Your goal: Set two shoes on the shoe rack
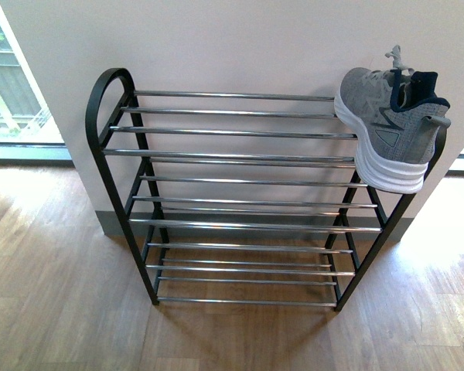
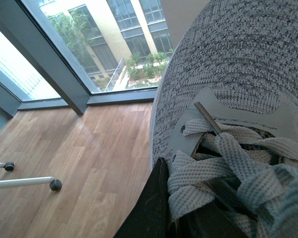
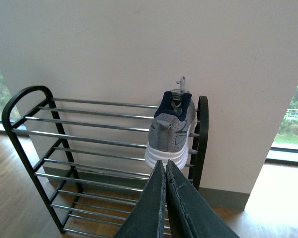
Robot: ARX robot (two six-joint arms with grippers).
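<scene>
Left gripper is clamped on one grey knit sneaker. In its wrist view we see one dark finger running up beside the light grey laces, and the knit toe fills the upper right of the picture. This sneaker hangs high over the wooden floor, with a tall window beyond it.

Our right gripper is pinched closed with nothing between its fingers, and it points toward the shoe rack.

We see the other sneaker on the top tier of the shoe rack, at its right end, just beside the right side loop. Its heel faces us and its toe points at the white wall. In the front view, its thick white sole reaches past the front bar. The rack stands against that wall.
</scene>
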